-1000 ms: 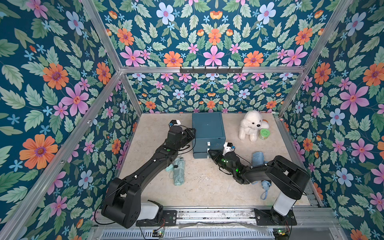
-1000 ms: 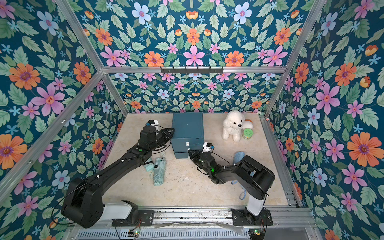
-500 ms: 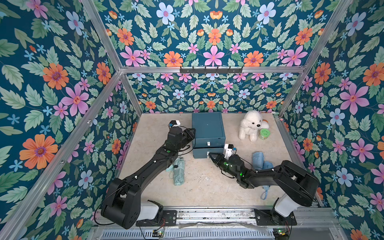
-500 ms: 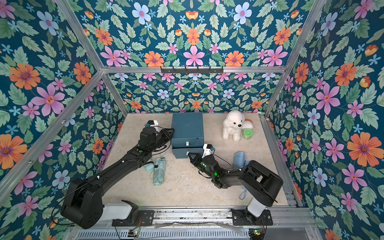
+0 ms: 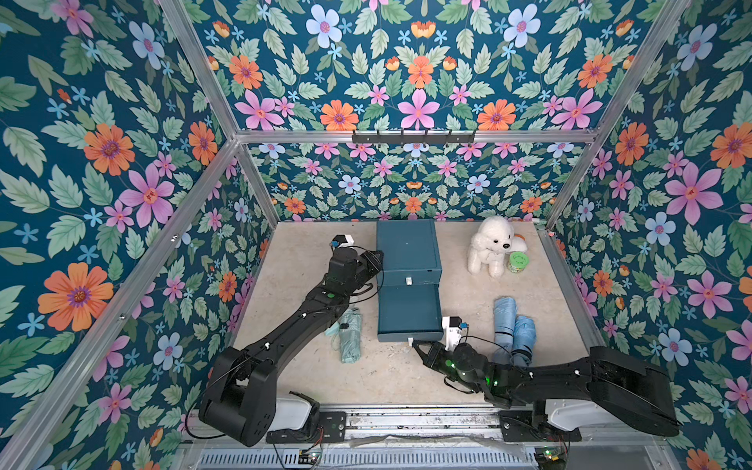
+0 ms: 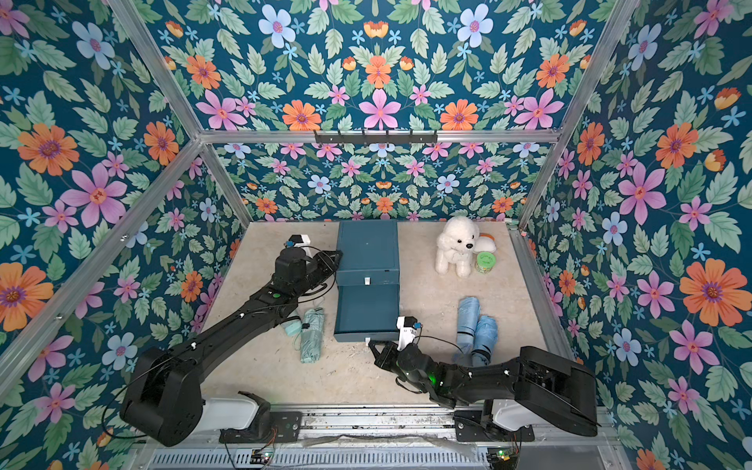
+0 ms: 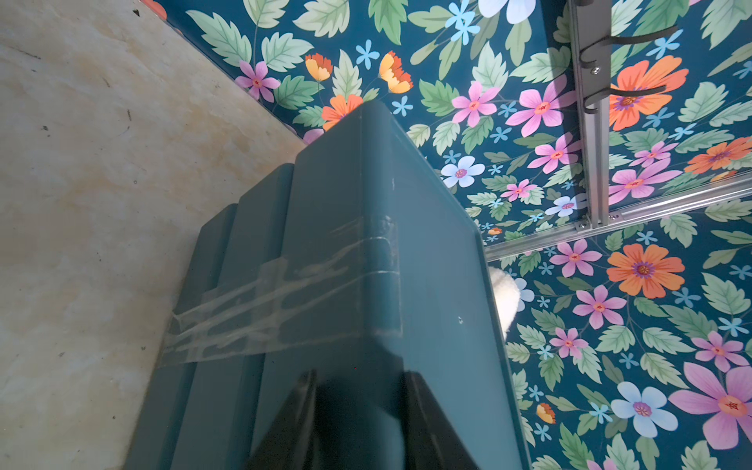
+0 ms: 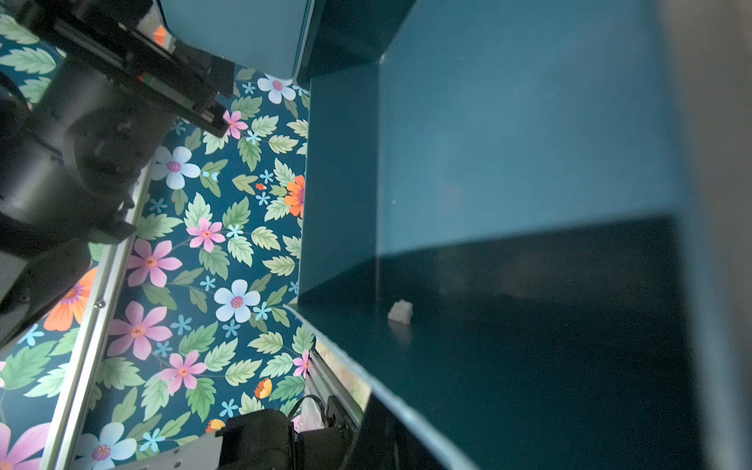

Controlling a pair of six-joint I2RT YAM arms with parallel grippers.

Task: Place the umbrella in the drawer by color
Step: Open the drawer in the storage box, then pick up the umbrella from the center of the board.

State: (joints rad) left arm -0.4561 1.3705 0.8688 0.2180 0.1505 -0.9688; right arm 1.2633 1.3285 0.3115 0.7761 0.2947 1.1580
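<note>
In both top views a teal cabinet point(image 5: 407, 244) point(image 6: 368, 244) stands mid-floor with its lower drawer point(image 5: 409, 313) point(image 6: 366, 311) pulled out. My right gripper point(image 5: 416, 345) point(image 6: 372, 345) is shut on that drawer's white handle point(image 5: 410, 339). The right wrist view looks into the drawer point(image 8: 529, 162), which holds only a white crumb point(image 8: 401, 312). My left gripper point(image 5: 378, 256) point(image 7: 360, 378) presses against the cabinet's left top edge, fingers apart. A mint green folded umbrella point(image 5: 350, 335) point(image 6: 312, 335) lies left of the drawer. Two light blue umbrellas point(image 5: 504, 321) point(image 6: 484, 339) lie to its right.
A white plush dog point(image 5: 490, 246) and a green tub point(image 5: 517, 262) sit at the back right. The upper drawer point(image 5: 409, 280) is closed. A hook rail point(image 5: 413, 136) runs along the back wall. Flowered walls close in three sides.
The lower drawer has slid out toward the front, drawn by my right gripper, which closed on the handle and pulled back. The left arm has stayed against the cabinet.
</note>
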